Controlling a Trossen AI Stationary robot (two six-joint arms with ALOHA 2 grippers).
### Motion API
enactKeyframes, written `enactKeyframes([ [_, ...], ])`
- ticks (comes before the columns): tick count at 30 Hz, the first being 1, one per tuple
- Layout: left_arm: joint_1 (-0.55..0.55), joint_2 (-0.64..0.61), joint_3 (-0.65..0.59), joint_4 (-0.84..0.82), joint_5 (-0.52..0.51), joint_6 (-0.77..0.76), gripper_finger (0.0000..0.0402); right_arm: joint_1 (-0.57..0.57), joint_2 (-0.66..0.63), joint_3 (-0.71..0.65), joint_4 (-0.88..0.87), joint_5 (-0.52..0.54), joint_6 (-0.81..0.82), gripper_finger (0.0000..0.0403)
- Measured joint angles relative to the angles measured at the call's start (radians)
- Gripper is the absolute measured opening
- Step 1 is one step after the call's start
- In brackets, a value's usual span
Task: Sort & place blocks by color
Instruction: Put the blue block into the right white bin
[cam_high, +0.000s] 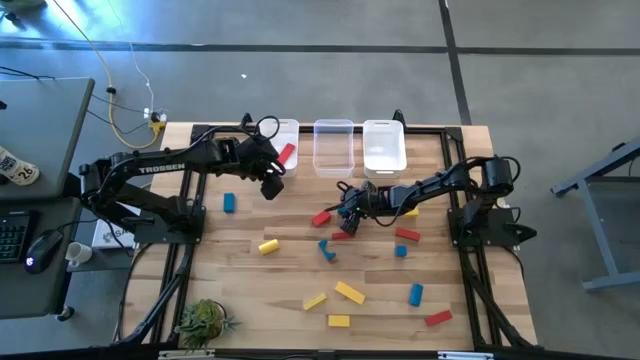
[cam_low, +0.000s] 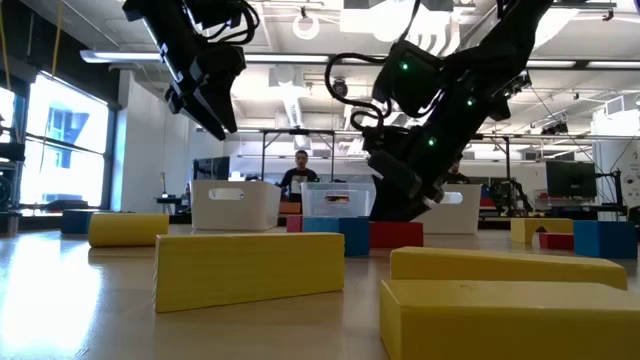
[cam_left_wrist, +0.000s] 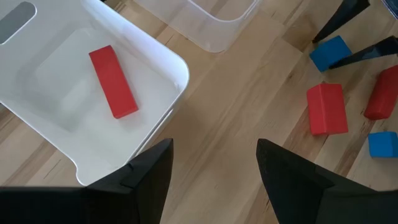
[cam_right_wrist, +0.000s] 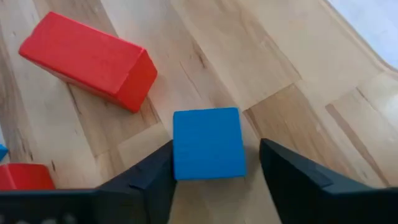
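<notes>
- A blue cube (cam_right_wrist: 207, 144), resting flat on the bench (cam_high: 240, 290) near its centre, is framed between the fingers of the right pincer (cam_high: 348, 213); the jaws are partly open, not yet touching, apparently to enclose it.
- A red bar (cam_right_wrist: 87, 59) lies at the cube's 10 o'clock, its long axis slanted.
- The left pincer (cam_high: 271, 186), wide and empty, hangs beside a bin (cam_left_wrist: 168, 68) holding a red block (cam_left_wrist: 112, 81).

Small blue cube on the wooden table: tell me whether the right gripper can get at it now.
Probably yes. The right gripper sits low with its open fingers either side of the small blue cube; the nearby red bar lies clear of them.
</notes>
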Motion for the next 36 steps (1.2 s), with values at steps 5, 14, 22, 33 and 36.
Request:
enactKeyframes([
  [5, 0.0, 0.0, 0.0, 0.0, 0.0, 0.0, 0.022, 0.0, -0.001, 0.0, 0.005, -0.004, 0.0, 0.0105],
  [14, 0.0, 0.0, 0.0, 0.0, 0.0, 0.0, 0.022, 0.0, -0.026, 0.0, -0.003, -0.031, 0.007, 0.0102],
  [22, 0.0, 0.0, 0.0, 0.001, 0.001, -0.019, 0.022, -0.008, -0.101, 0.0, 0.027, -0.016, 0.01, 0.0104],
  [33, 0.0, 0.0, 0.0, 0.002, 0.001, -0.035, 0.022, -0.058, -0.26, 0.0, -0.007, 0.057, -0.081, 0.0107],
  [36, 0.0, 0.0, 0.0, 0.002, 0.001, -0.035, 0.022, -0.081, -0.315, 0.0, -0.063, 0.135, -0.105, 0.0107],
])
